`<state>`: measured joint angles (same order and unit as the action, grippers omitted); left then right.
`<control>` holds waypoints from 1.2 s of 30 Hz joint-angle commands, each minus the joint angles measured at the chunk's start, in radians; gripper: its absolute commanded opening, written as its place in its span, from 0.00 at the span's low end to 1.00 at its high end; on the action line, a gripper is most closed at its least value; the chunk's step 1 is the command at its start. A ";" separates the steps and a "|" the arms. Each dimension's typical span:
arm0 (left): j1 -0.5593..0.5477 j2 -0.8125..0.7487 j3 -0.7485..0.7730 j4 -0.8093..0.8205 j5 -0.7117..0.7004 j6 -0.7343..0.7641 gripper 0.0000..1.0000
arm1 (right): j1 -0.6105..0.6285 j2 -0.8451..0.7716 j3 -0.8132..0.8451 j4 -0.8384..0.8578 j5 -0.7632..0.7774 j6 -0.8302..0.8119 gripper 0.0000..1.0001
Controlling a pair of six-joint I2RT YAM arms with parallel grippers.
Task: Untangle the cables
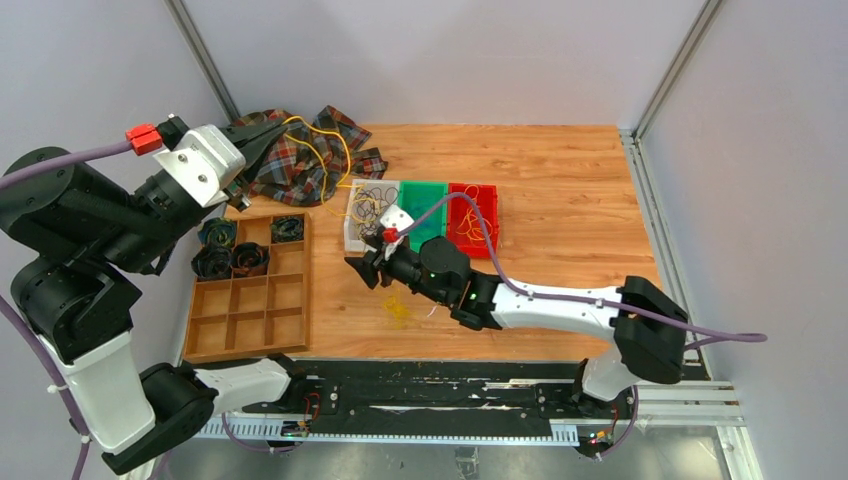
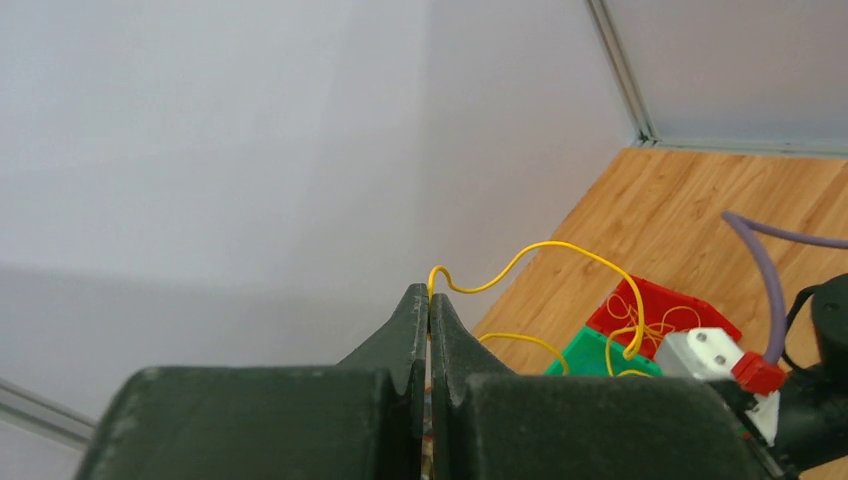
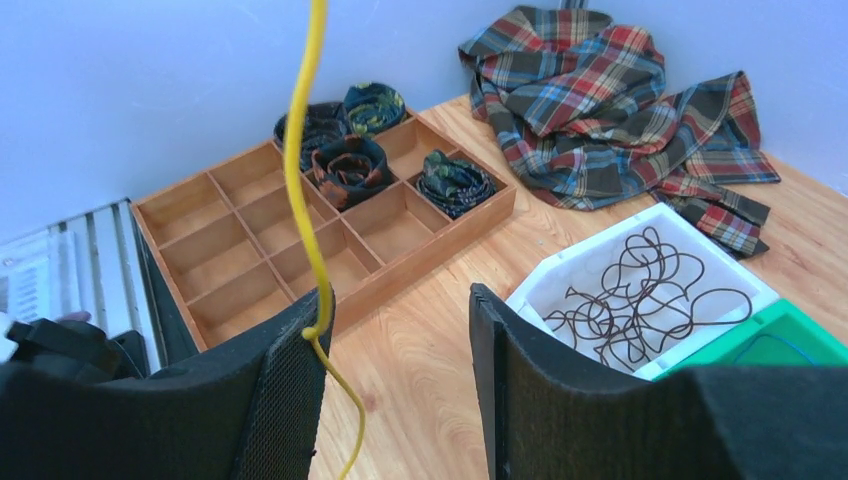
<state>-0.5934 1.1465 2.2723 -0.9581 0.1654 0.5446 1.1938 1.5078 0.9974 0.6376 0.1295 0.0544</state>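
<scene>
**Yellow strand pinched at one end, loose at the other.** The left pincer [image 2: 428, 298] is shown pressed fully shut on a thin yellow strand [image 2: 550, 243], which is gripped right at the fingertips and held high above the bench [image 3: 440, 385]. Out ahead of that pincer, the strand is seen arcing up and then dropping toward the white bin below, while more yellow loops are gathered in the red bin.

The right pincer [image 3: 398, 295] is pictured well above the bench with its fingers parted and nothing clamped between them. The same yellow colour of strand is seen hanging down from above and is laid against the inner edge of the finger on the tray side, then trails off below it. Whether it is hooked on that finger or only touching it cannot be told.

A small yellow tangle [image 1: 397, 308] is left on the bench just beside the right pincer, on the side toward the arm bases.

Ahead of the right pincer and off its other finger, a white bin [image 3: 580, 255] is filled with dark looping strands [image 3: 640, 290], and a green bin [image 3: 780, 335] is set against it. A plaid cloth [image 3: 600, 100] is heaped farther ahead. Off the tray-side finger, a wooden tray [image 3: 450, 240] is seen with dark coiled bundles [image 3: 350, 165] placed in its far compartments.
</scene>
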 commanded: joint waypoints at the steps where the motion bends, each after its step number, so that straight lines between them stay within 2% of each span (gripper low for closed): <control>1: -0.008 -0.002 0.023 0.033 0.059 -0.011 0.01 | 0.006 0.071 0.065 -0.008 -0.068 -0.060 0.52; 7: -0.008 0.006 0.052 0.035 0.081 -0.017 0.00 | 0.003 0.126 0.054 -0.016 -0.045 -0.025 0.43; 14: -0.008 0.041 0.170 0.042 0.099 -0.036 0.00 | -0.002 0.197 -0.019 0.028 -0.031 0.039 0.36; 23: -0.008 0.029 0.191 0.124 0.098 -0.085 0.00 | -0.030 0.336 -0.046 0.062 -0.048 0.111 0.25; 32: -0.008 0.019 0.202 0.249 0.043 -0.089 0.01 | -0.065 0.301 -0.160 0.102 -0.022 0.170 0.21; 36: -0.008 0.008 0.180 0.365 -0.014 -0.103 0.01 | -0.069 0.270 -0.214 0.106 -0.004 0.181 0.20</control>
<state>-0.5934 1.1717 2.4561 -0.7551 0.2195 0.4664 1.1385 1.8294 0.8299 0.7006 0.0952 0.2016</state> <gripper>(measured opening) 0.011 0.206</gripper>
